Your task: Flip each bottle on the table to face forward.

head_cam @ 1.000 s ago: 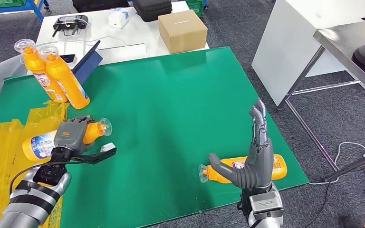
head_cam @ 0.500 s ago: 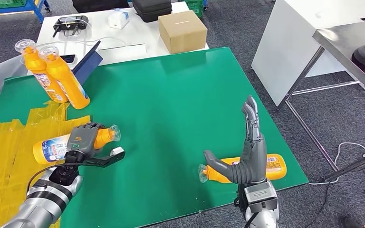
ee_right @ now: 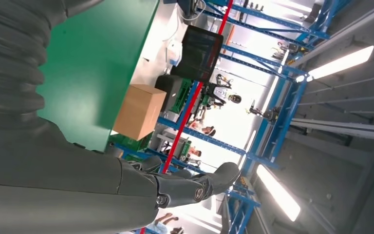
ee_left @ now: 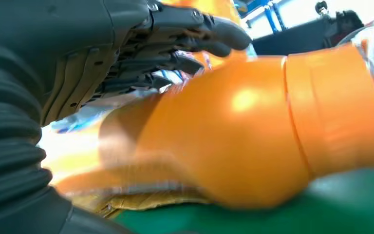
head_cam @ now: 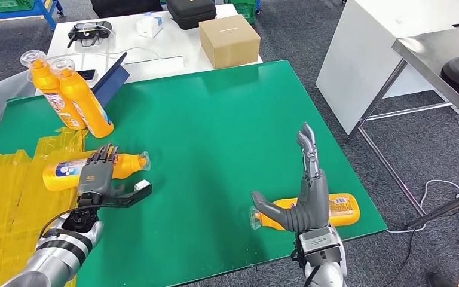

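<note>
My left hand (head_cam: 97, 174) lies spread over left bottle (head_cam: 66, 172), flat on table (head_cam: 215, 131), long axis left-right. My right hand (head_cam: 306, 200) spread, empty, above near-right bottle (head_cam: 342, 208).

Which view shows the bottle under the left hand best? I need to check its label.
The head view: the lying bottle shows whole, label up, beneath the left hand. The left wrist view gives a blurred close-up of its orange body. The right wrist view looks across the green table.
</note>
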`<control>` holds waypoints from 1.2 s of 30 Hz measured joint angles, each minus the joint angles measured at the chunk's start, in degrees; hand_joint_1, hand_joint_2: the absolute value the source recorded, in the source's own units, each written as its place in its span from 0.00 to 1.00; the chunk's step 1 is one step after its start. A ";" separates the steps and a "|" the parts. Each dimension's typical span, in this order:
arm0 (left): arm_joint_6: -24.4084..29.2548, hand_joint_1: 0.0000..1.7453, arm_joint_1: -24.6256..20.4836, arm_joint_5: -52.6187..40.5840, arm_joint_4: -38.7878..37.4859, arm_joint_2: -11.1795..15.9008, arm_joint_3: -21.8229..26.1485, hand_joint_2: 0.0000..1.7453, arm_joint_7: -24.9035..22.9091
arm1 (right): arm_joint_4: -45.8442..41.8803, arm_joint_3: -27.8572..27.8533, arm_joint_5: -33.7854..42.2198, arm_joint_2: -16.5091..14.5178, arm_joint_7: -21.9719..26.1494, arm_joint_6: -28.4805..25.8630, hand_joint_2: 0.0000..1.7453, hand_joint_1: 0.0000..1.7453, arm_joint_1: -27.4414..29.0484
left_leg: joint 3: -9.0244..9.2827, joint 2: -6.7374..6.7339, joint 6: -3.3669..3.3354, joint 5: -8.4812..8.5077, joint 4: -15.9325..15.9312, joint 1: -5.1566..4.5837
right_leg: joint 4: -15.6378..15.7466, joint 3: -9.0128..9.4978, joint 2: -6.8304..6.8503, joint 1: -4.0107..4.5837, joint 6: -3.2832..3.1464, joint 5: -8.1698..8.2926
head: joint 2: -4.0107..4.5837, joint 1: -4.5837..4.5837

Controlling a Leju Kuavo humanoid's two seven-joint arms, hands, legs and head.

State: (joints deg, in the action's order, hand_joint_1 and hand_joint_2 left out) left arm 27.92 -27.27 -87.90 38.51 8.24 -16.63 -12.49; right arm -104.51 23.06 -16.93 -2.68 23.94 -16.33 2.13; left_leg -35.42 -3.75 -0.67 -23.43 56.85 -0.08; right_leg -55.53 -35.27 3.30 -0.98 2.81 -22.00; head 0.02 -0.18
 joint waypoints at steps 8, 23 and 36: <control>12.00 0.00 5.85 7.02 7.79 -1.55 6.85 1.00 9.25 | 0.92 0.19 -0.15 0.32 0.00 -1.17 1.00 0.00 0.25 | -0.02 0.00 -0.03 0.02 0.01 -0.01 | 0.00 -0.03 0.00 -0.01 0.01 -0.01 | 0.00 -0.01; 12.45 0.00 17.95 24.38 34.48 -6.25 11.50 1.00 30.31 | 1.56 0.50 -7.31 2.37 -1.21 -4.93 1.00 0.00 0.71 | -0.06 0.03 0.04 -0.08 0.01 -0.01 | 0.01 -0.07 0.01 0.02 0.02 -0.03 | 0.00 0.01; -0.67 0.00 24.16 48.60 49.56 -7.28 8.13 1.00 36.46 | 2.04 0.51 -30.07 6.33 -12.79 -3.67 1.00 0.00 0.95 | -0.09 0.06 -0.03 -0.14 0.01 -0.06 | 0.04 -0.07 0.02 -0.06 0.03 -0.05 | 0.00 0.00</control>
State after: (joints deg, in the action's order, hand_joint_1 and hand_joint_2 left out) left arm 27.25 -3.11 -39.29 88.07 0.96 -8.50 23.97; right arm -102.48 23.57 -47.01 3.65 11.16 -20.00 3.07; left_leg -35.51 -3.69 -0.70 -23.57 56.87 -0.15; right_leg -55.50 -35.34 3.32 -1.04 2.84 -22.05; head 0.02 -0.17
